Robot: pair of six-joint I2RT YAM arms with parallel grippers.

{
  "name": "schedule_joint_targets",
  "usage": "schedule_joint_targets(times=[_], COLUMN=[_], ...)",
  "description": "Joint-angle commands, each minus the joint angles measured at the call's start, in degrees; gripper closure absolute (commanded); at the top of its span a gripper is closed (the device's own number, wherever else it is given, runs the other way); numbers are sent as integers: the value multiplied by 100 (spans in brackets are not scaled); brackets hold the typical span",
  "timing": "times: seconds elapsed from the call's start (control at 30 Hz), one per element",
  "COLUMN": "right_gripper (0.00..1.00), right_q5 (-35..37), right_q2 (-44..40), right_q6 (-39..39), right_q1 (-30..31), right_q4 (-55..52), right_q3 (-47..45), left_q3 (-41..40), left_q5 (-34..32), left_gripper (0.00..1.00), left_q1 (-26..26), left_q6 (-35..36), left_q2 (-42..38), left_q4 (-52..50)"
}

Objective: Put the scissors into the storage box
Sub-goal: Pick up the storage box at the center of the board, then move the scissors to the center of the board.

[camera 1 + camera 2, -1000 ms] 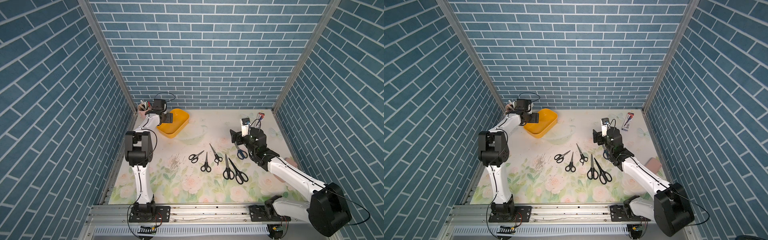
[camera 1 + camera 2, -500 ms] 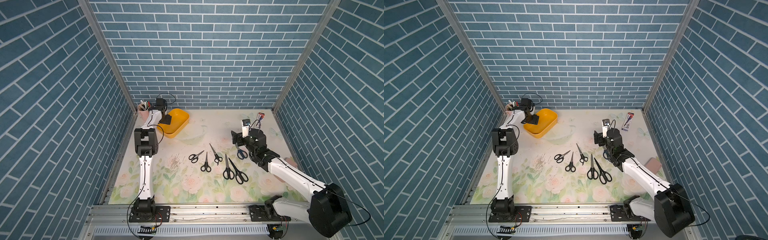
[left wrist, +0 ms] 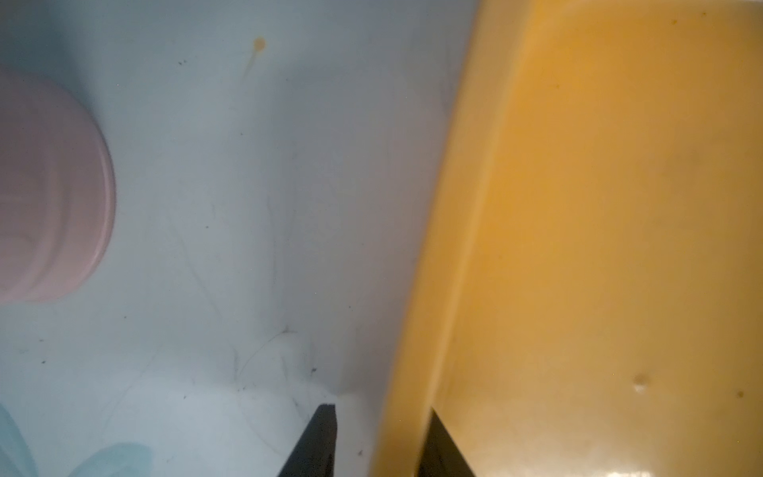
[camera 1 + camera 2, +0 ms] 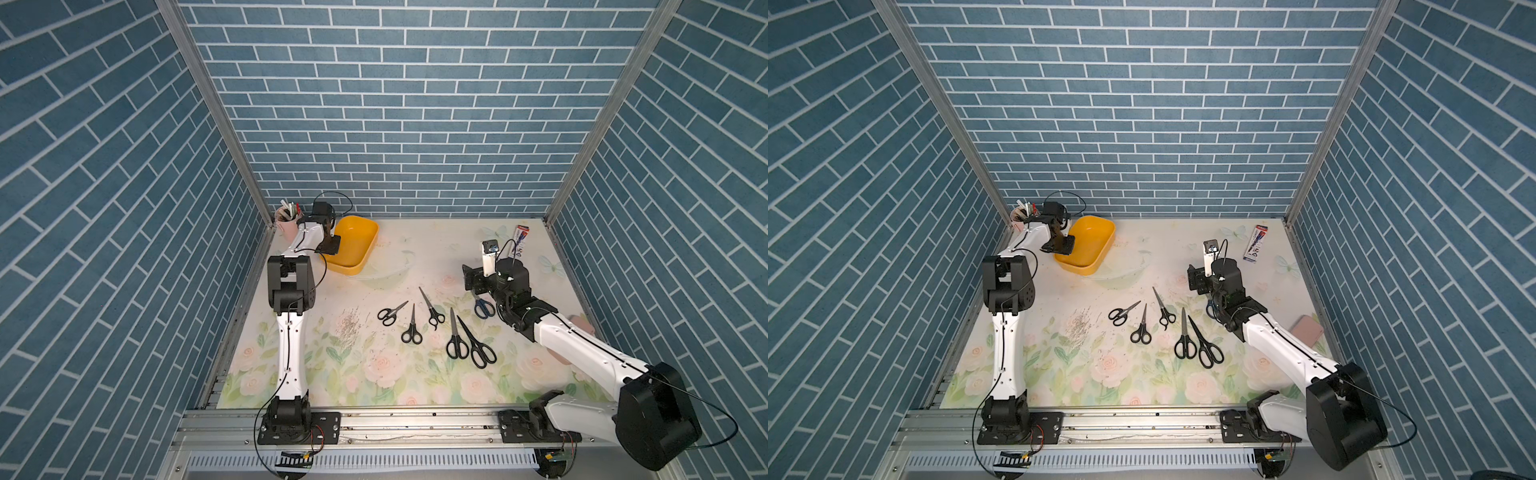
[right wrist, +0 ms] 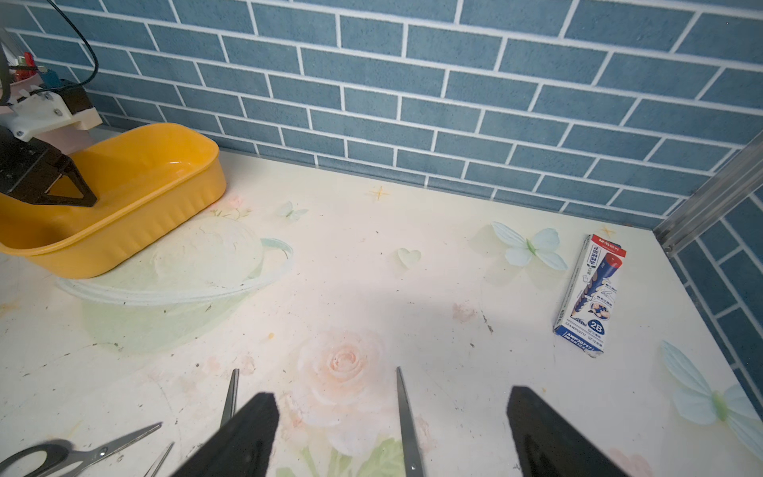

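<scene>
right gripper [image 5: 392,394] open over blue-handled scissors [image 5: 408,425], lower centre | left gripper [image 3: 380,409] astride storage box [image 3: 462,206] rim, grip unclear | stiff, slick: we pinch pivot

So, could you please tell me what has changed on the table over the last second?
The elbow of the left arm shifted toward the back wall, and the left gripper came well down onto the rim of the storage box, jaws now either side of its wall; whether they clamp it is unclear. The storage box turned and shifted slightly; the scissors and the open right gripper stayed about where they were.
</scene>
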Motion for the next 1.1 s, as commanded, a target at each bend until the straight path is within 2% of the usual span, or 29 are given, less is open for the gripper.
schedule_joint_targets(times=[0.0, 0.13, 0.23, 0.4, 0.53, 0.63, 0.73, 0.9, 1.07], right_gripper=[9, 9, 9, 9, 9, 9, 8, 8, 8], right_q5=[77, 117, 125, 110, 145, 161, 124, 127, 114], right_q2=[-58, -74, -179, -354, -355, -355, -298, -215, -231], right_q6=[-56, -84, -71, -80, -117, -184, -256, -282, -246], right_q1=[21, 20, 21, 21, 21, 21, 27, 30, 29], right_q4=[-198, -423, -534, -470, -564, -549, -540, -511, -525], right_q3=[180, 231, 203, 32, 55, 25, 53, 125, 150], left_q3=[-164, -538, -1377, -3521, -5272, -6207, -6919, -7594, -7541], left_q5=[142, 427, 577, 783, 568, 936, 921, 665, 800], left_gripper=[71, 84, 94, 95, 96, 98, 97, 95, 94], left_q1=[22, 21, 22, -19, -30, -38, -74, -130, -387], left_q6=[-273, -585, -840, -1163, -1476, -1610, -1797, -2042, -2089], left_q2=[-364, -773, -1408, -2942, -4079, -4714, -5333, -5893, -5639], left_q4=[-11, -46, 180, 909, 1265, 1426, 1528, 1600, 1553])
